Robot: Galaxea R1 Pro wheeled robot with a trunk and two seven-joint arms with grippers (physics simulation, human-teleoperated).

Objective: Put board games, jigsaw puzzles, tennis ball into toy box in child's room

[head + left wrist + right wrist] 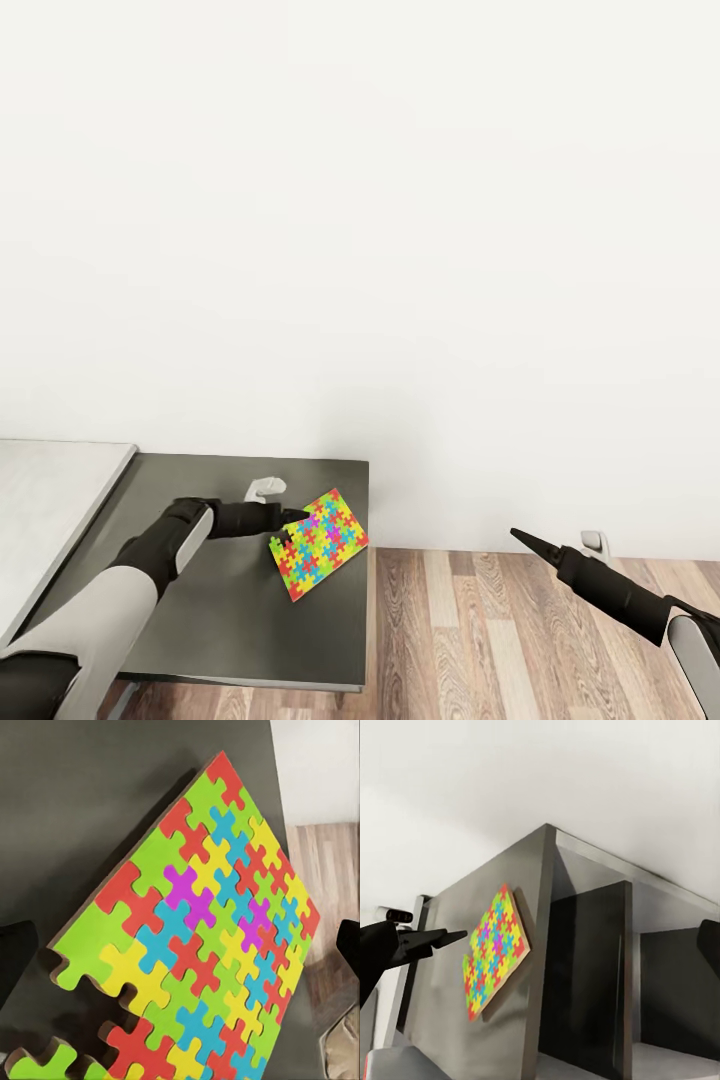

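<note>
- One jigsaw puzzle (319, 544) lies flat on the dark-grey lower section of the table (220, 620), near its far right corner, turned at an angle to the edges.
- Bright interlocking pieces on top: yellow, red, green, blue, magenta. A brown edge shows along its side in the left wrist view (202, 937).
- Left tool (297, 517) sits right at the puzzle's far-left edge, fingertips over or touching the edge; can't tell contact for sure.
- Left wrist view: two dark fingers (15, 952) at opposite sides of the frame, spread wide, with the puzzle between them. Nothing gripped.
- Right wrist view shows the left tool (450, 937) pointing at the puzzle (495, 949) from the side, tip just beside it.
- Right tool (525, 541) hangs over the wood-plank floor (480, 630), well apart from the table, holding nothing. It reads as one tapered point in the head view; how far it's open, can't tell.
- Pale table top (50, 500) joins the dark section at left.
- White wall (400, 200) behind.
</note>
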